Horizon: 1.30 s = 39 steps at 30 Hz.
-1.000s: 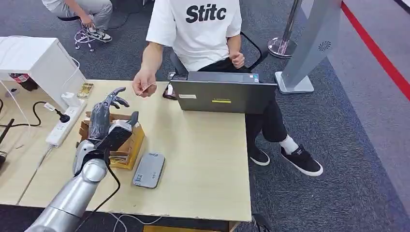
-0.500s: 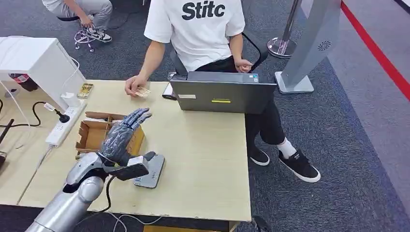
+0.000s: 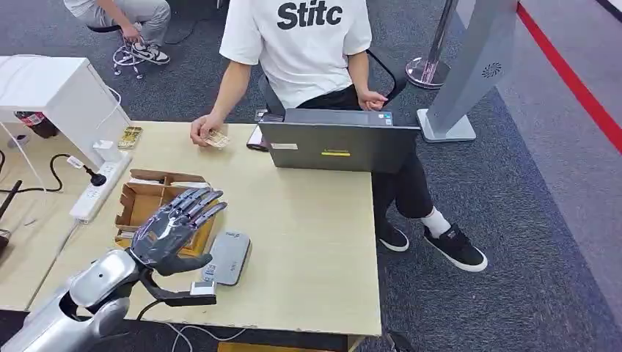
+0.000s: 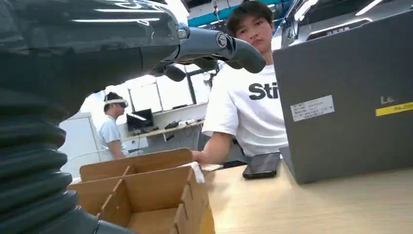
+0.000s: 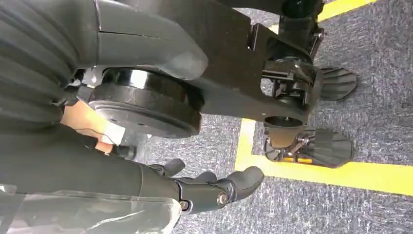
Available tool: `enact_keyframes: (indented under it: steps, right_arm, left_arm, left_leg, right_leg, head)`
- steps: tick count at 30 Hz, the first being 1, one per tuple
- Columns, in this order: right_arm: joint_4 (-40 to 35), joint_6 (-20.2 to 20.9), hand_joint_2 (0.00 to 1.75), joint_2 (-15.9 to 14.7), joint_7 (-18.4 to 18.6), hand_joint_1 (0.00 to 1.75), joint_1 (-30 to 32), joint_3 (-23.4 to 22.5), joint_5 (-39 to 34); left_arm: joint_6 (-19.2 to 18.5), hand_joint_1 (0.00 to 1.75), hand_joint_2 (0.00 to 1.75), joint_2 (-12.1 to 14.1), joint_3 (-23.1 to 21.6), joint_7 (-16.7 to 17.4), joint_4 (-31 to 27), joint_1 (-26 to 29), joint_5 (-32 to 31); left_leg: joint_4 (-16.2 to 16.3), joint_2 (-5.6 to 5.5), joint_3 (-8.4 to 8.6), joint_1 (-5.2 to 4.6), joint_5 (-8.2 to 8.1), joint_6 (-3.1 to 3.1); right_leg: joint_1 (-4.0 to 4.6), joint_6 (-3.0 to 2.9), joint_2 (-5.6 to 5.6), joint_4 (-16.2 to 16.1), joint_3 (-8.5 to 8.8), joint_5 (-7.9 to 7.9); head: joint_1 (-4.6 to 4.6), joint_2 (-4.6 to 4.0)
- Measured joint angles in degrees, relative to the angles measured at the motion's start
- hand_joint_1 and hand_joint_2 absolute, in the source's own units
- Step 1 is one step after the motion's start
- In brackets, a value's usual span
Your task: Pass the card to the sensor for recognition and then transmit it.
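The left hand (image 3: 174, 227) has come back toward the robot since half a second ago, and it is now lower over the near left part of the table (image 3: 308, 249), with the palm more flat. Its fingers (image 3: 196, 204) are spread and stretched out, and it holds nothing. It hovers over the near edge of the cardboard box (image 3: 147, 198) and just left of the grey sensor (image 3: 227, 257), which lies flat on the table. From the left wrist view the fingers (image 4: 214, 46) also stretch forward above the box (image 4: 146, 195), apart from it.

The card (image 3: 216, 139) is at the far side of the table, under the hand (image 3: 204, 130) of the person (image 3: 308, 44) who sits there in a white shirt. This hand rests on the table as it did half a second ago. Just right of it stands the open laptop (image 3: 337, 143), and a dark phone (image 4: 262, 165) lies beside the laptop.

The right hand (image 5: 204, 187) hangs down above the grey carpet (image 5: 370, 122), near a yellow line (image 5: 341, 173). Its fingers are a little curled and apart, and nothing is in them.

At the left edge of the table lies a white power strip (image 3: 99, 187).
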Motion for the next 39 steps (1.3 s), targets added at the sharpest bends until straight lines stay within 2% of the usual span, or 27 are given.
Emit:
enact_keyframes:
  steps: [6,15,19,26,30,39]
  right_arm:
    - [0.0,0.18,1.75,-0.29,-0.37,0.0,0.26,-0.11,-0.13]
    - [0.0,0.42,1.75,-0.53,-0.68,0.0,0.45,-0.18,-0.11]
    - [0.0,0.57,1.75,-0.53,-0.68,0.0,0.45,-0.18,0.09]
    - [0.0,0.55,1.75,-0.53,-0.39,0.0,0.29,-0.07,0.68]
    - [0.0,0.44,1.75,-0.5,-0.13,0.0,0.12,0.02,1.05]
    - [-0.02,0.42,1.75,-0.42,0.37,0.0,-0.11,0.72,1.29]
  left_arm:
    - [1.38,0.0,1.75,2.63,-0.02,0.9,-1.64,3.76,1.68]
    - [2.98,0.0,1.75,3.06,1.38,1.42,-1.55,9.76,2.33]
    - [6.97,0.0,1.75,2.06,3.58,2.51,-0.01,11.07,1.05]
    - [13.62,0.0,1.75,-0.59,7.76,2.87,6.92,10.49,-1.25]
    - [15.09,0.0,1.75,-1.92,9.12,2.91,10.49,9.62,-1.99]
    - [15.61,0.0,1.75,-3.95,9.75,2.89,16.17,7.29,-2.65]
  left_leg:
    - [-0.01,0.0,-0.01,0.0,-0.01,0.0]
    - [-0.01,-0.02,-0.02,0.0,0.0,0.0]
    - [-0.01,-0.03,-0.02,0.0,0.0,0.0]
    - [-0.01,-0.03,-0.01,0.0,0.0,0.0]
    - [-0.01,-0.04,-0.02,0.0,0.0,0.0]
    - [-0.01,-0.05,-0.02,0.0,0.0,0.0]
  right_leg:
    - [0.0,0.0,0.01,0.0,0.0,-0.01]
    - [0.0,0.0,-0.02,-0.01,0.0,-0.01]
    - [0.0,0.0,-0.04,-0.01,0.0,-0.01]
    - [0.0,-0.01,-0.03,0.0,0.0,-0.01]
    - [0.0,-0.01,-0.05,0.0,0.01,-0.01]
    - [0.0,-0.01,-0.05,0.0,0.0,-0.01]
  head:
    - [0.0,0.0]
    - [0.0,0.0]
    - [0.0,0.0]
    - [0.0,0.0]
    - [0.02,0.0]
    - [0.02,0.0]
